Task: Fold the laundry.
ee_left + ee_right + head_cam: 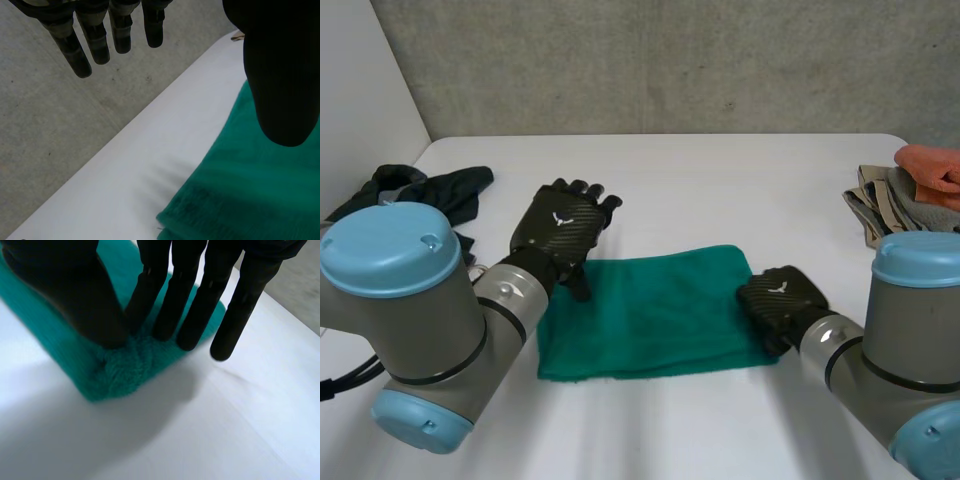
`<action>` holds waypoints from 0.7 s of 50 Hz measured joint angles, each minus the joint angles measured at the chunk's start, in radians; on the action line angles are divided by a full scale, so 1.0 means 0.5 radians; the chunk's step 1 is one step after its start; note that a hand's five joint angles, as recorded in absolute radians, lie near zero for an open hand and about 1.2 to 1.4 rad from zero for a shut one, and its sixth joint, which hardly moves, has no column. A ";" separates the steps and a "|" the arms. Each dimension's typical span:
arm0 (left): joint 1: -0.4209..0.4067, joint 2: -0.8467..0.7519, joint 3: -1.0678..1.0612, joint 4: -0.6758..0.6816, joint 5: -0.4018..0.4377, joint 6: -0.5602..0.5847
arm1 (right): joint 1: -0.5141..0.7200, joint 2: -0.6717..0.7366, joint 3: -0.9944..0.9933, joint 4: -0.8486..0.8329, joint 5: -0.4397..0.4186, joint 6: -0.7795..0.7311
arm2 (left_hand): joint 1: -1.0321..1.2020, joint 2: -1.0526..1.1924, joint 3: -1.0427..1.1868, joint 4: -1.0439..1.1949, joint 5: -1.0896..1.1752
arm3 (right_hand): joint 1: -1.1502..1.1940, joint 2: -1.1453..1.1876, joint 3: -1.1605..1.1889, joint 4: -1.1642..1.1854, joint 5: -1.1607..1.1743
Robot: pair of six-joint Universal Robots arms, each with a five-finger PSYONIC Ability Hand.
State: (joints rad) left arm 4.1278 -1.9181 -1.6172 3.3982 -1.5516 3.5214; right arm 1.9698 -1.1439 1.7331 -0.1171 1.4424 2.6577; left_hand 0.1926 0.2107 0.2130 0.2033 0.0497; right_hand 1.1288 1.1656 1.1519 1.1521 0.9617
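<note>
While the folded green towel (650, 312) lies flat on the desk (720, 180), we pinch its right end between our right hand's (782, 298) thumb and fingers (200, 315). Our left hand (560, 232) hovers over its far left corner, fingers straight and apart.

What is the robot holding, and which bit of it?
Its right hand pinches the green towel by a corner on its right edge. The left hand holds nothing.

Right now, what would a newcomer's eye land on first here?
The green towel lies mid-table, between both hands. The right hand pinches its right edge, fingers and thumb bunching the cloth; the left hand is open at its far left corner. Dark clothes lie far left, an orange cloth tops a pile far right.
</note>
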 measured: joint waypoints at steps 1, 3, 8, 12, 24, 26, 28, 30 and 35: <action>0.000 0.000 0.000 0.000 0.000 0.000 | 0.000 0.000 0.000 0.000 0.000 0.000 | 0.000 0.000 0.000 0.000 0.000 | 0.000 0.000 0.000 0.000 0.000; -0.002 0.007 -0.011 -0.002 -0.006 0.002 | -0.042 0.006 0.003 -0.190 0.104 -0.090 | 0.000 0.000 0.000 0.000 0.000 | 0.000 0.027 0.069 0.083 0.046; 0.033 0.072 -0.026 -0.015 -0.024 0.004 | 0.122 -0.060 -0.079 -0.438 0.144 -0.155 | 0.000 0.000 0.000 0.000 0.000 | 0.000 0.027 0.072 0.088 0.057; 0.123 0.188 -0.061 -0.021 -0.030 0.001 | 0.438 -0.037 -0.198 -0.506 -0.034 -0.145 | 0.000 0.000 0.000 0.000 0.000 | 0.000 0.027 0.072 0.090 0.078; 0.305 0.364 -0.181 -0.007 -0.027 -0.047 | 0.879 0.328 -0.418 -0.487 -0.619 0.056 | 0.000 0.000 0.000 0.000 0.000 | -0.902 -0.942 -0.883 -0.880 -0.864; 0.305 0.362 -0.181 -0.005 -0.027 -0.066 | 0.867 0.322 -0.446 -0.482 -0.567 0.173 | 0.000 0.000 0.000 0.000 0.000 | -1.446 -1.498 -1.425 -1.422 -1.428; 0.301 0.354 -0.176 -0.003 -0.025 -0.090 | 0.837 0.291 -0.465 -0.478 -0.486 0.308 | 0.000 0.000 0.000 0.000 0.000 | -1.780 -1.853 -1.806 -1.801 -1.778; 0.296 0.346 -0.168 -0.001 -0.024 -0.118 | 0.815 0.269 -0.471 -0.476 -0.444 0.380 | 0.000 0.000 0.000 0.000 0.000 | -1.806 -1.891 -1.855 -1.847 -1.818; 0.252 0.293 -0.116 0.001 -0.014 -0.275 | 0.601 0.074 -0.481 -0.400 -0.236 0.786 | 0.000 0.000 0.000 0.000 -0.005 | -1.837 -1.906 -1.885 -1.889 -1.827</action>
State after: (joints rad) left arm 4.2540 -1.7718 -1.6752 3.3987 -1.5588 3.3838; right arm 2.2704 -1.1069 1.4925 -0.3172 1.3247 3.0509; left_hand 0.1926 0.2107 0.2129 0.2033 0.0473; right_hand 0.2103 0.2124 0.2094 0.2075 0.0483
